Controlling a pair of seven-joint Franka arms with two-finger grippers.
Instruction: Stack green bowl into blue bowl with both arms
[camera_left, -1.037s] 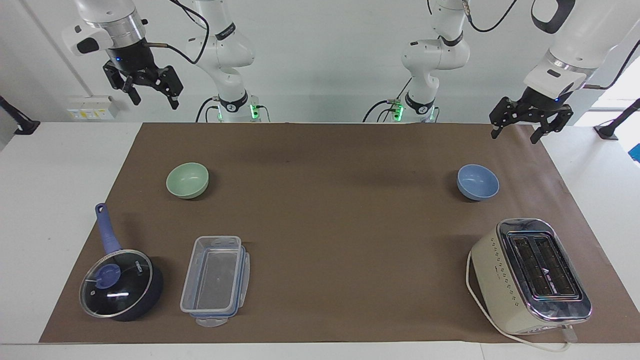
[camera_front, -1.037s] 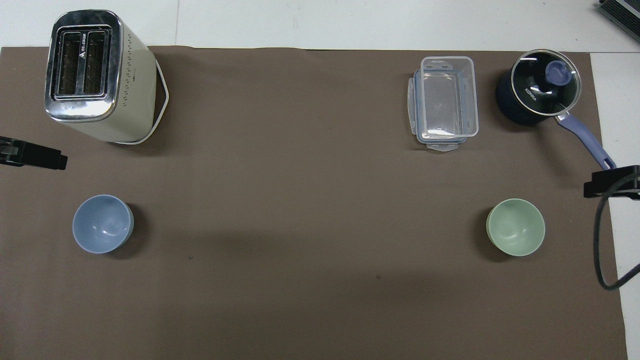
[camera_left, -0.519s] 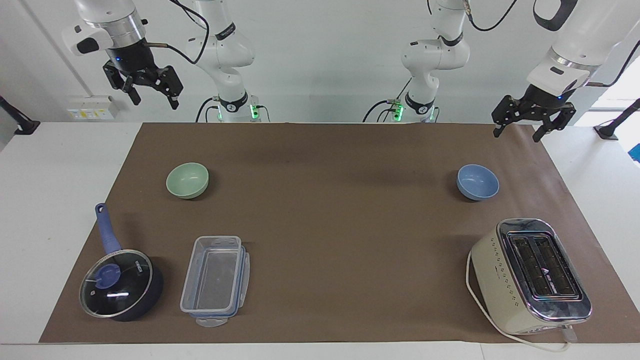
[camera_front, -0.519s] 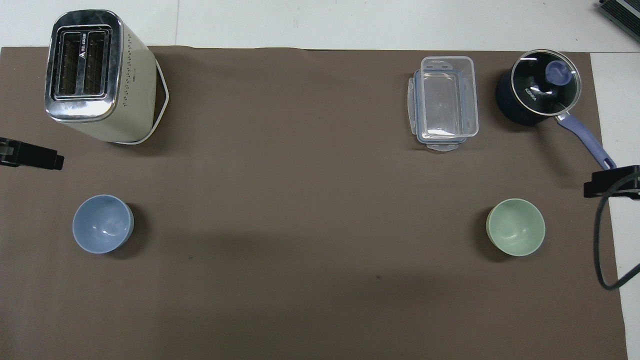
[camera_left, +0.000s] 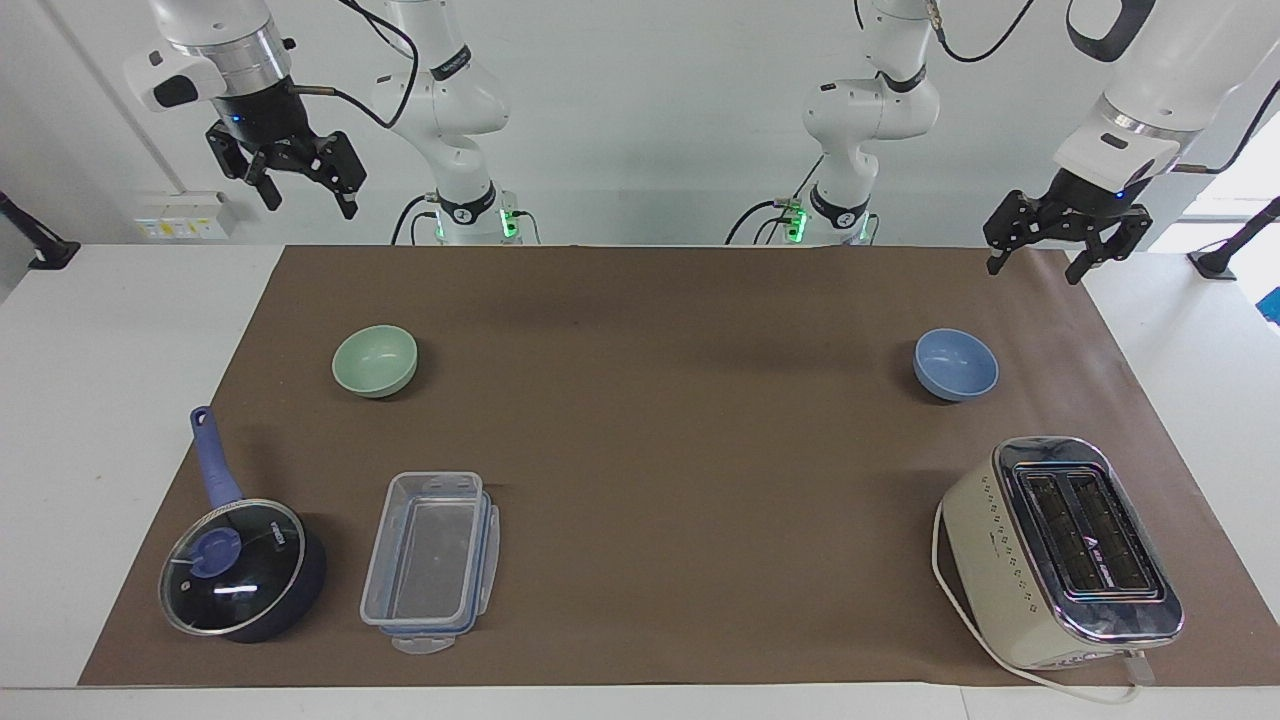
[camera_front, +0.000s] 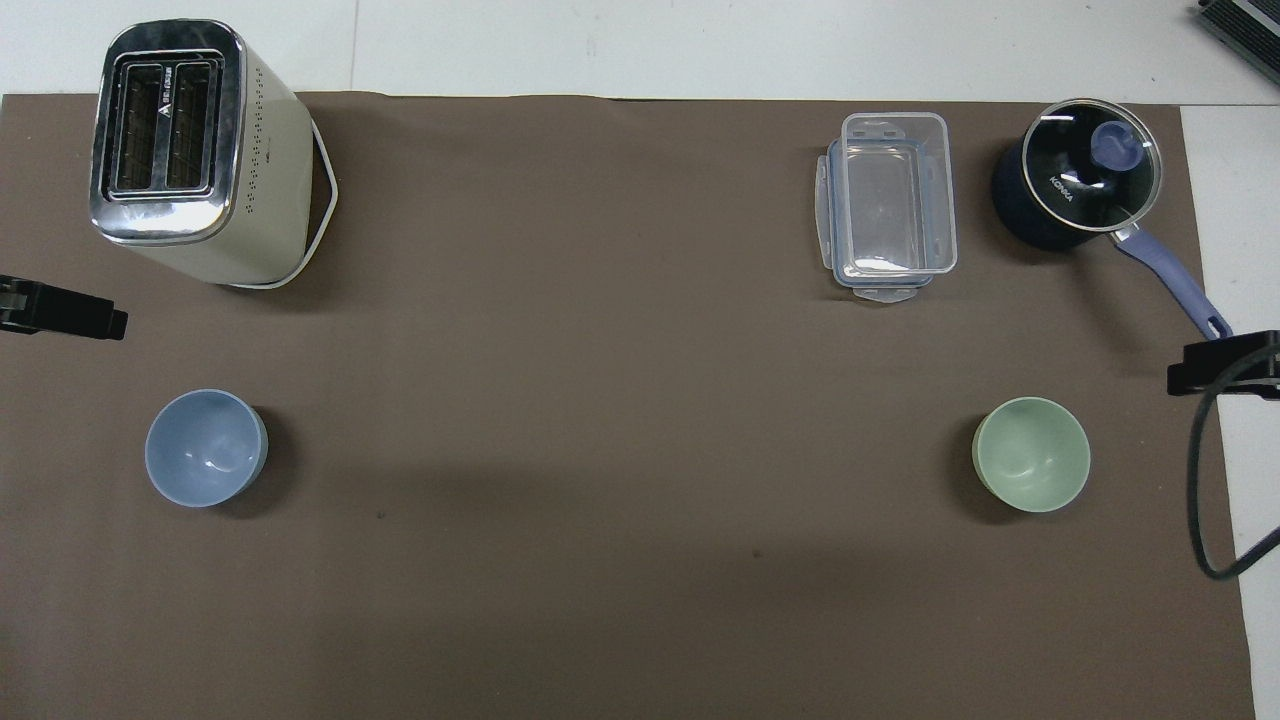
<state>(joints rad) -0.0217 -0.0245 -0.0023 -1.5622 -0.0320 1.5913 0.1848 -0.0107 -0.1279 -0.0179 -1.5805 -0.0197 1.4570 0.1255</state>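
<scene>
Facing view first: the brown mat (camera_left: 660, 470) covers most of the table, and nothing on it has been touched as far as I can judge. Biggest of the lot is the cream toaster (camera_left: 1060, 550), sitting at the left arm's end, farther from the robots than the blue bowl (camera_left: 956, 364). At the right arm's end sit the dark lidded saucepan (camera_left: 243, 568) and, just beside it, the clear plastic container (camera_left: 430, 560), both farther from the robots than the green bowl (camera_left: 375, 360).

The two bowls stand upright and empty, well apart, one toward each end of the mat. So the stacking is all still to do: the green bowl has to be lifted, carried over to the blue one and set inside it.

Both arms hang high, close to their own end of the table. The right gripper (camera_left: 300, 185) is up in the air near the mat's corner at its end, fingers spread and holding nothing. The left gripper (camera_left: 1045, 255) hovers over the mat's edge at its end, likewise spread and empty. Neither is near a bowl yet.
</scene>
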